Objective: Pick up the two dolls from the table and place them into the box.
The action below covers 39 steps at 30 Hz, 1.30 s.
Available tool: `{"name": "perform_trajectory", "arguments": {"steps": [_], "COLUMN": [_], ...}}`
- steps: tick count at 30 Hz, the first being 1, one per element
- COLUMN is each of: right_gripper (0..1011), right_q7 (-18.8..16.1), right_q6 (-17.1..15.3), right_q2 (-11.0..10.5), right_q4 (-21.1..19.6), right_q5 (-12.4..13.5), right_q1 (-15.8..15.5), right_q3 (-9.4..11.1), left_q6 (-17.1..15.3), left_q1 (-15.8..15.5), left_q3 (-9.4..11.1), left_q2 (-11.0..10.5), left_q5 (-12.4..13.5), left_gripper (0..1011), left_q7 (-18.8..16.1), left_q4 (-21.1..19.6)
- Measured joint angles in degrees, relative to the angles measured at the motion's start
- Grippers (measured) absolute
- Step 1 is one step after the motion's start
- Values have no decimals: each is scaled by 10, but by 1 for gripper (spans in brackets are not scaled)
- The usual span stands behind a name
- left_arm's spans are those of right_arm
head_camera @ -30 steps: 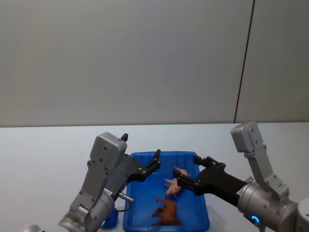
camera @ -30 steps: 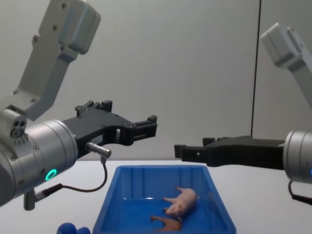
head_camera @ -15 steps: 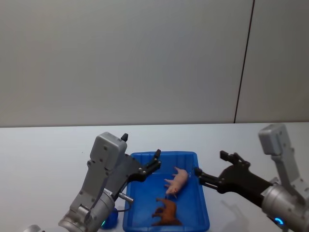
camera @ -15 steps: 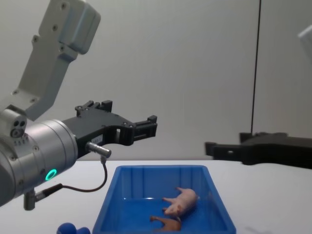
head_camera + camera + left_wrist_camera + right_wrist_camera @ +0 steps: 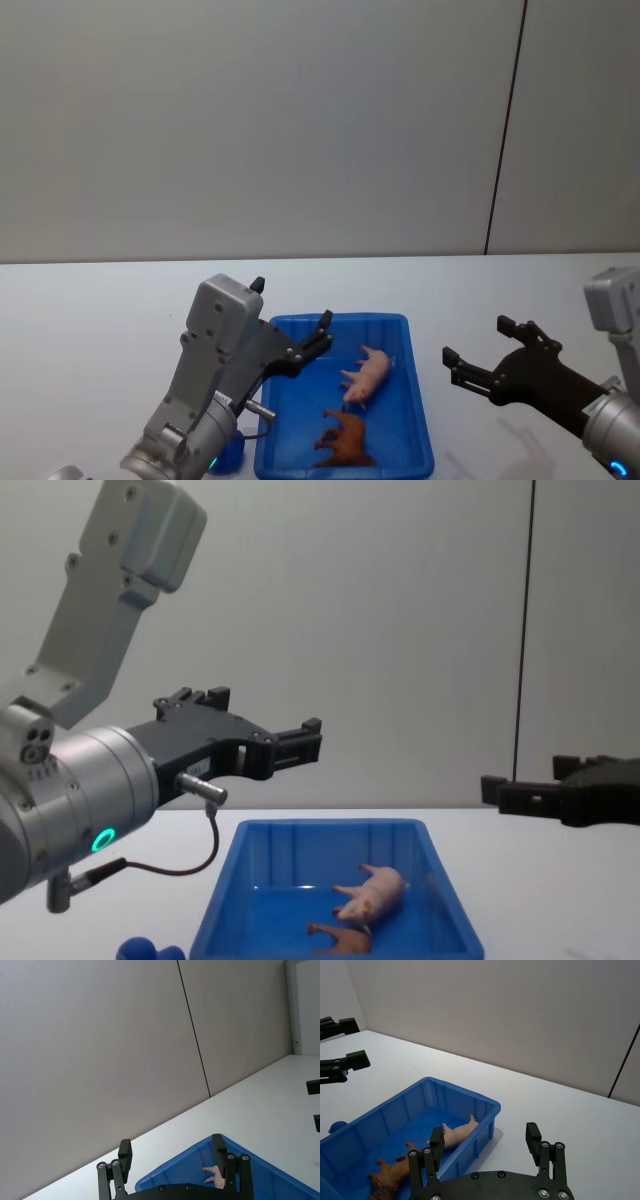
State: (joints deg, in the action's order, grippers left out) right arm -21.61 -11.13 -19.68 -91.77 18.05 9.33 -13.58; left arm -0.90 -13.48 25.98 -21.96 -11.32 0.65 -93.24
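The pale pink pig doll [image 5: 368,373] lies on its side inside the blue box [image 5: 340,321]. The brown maned doll [image 5: 343,438] lies nearer me in the same box. My left gripper [image 5: 318,338] hovers open above the box's left rim, with nothing between its fingers. My right gripper [image 5: 475,341] hangs open over the table to the right of the box, holding nothing. The chest view shows the pig [image 5: 372,893] and brown doll [image 5: 340,938] in the box [image 5: 330,825], with the left gripper [image 5: 305,742] above and the right gripper [image 5: 505,786] off to the right. From the right wrist, the pig [image 5: 457,1133] lies beyond the open right gripper [image 5: 485,1139].
A small blue object [image 5: 230,455] sits on the white table just left of the box's near corner. Bare tabletop [image 5: 500,290] spreads to the right and behind the box. A grey wall with a dark vertical seam [image 5: 505,130] stands behind.
My right gripper has pulled away to the right, from above the box out over the bare table. Both dolls stay in the box and the left arm has not moved.
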Motion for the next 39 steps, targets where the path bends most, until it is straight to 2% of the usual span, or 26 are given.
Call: {"name": "perform_trajectory", "arguments": {"steps": [10,22,28,39], "right_gripper": [1001,1001,1001,1001], "right_q7": [4,7,7,8], "right_q6": [6,9,9,10], "right_q2": [-9,-14,-15,-16], "right_q4": [-4,-7,-7,-8], "right_q5": [6,8,9,10], "right_q1": [-8,-12,-13,-14], "right_q3": [6,9,9,10], "left_q6": [-23,-59,-61,-49], "left_q1": [17,84,116,147], "left_q3": [-3,-12,-15,-18], "left_q2": [-17,-73,-94,-108], "left_q5": [9,2,-11,-28], "left_gripper": [1002,1001,1001,1001], "left_q7": [-6,-56,-84,-102], "left_q4": [-21,-74,-86,-78]}}
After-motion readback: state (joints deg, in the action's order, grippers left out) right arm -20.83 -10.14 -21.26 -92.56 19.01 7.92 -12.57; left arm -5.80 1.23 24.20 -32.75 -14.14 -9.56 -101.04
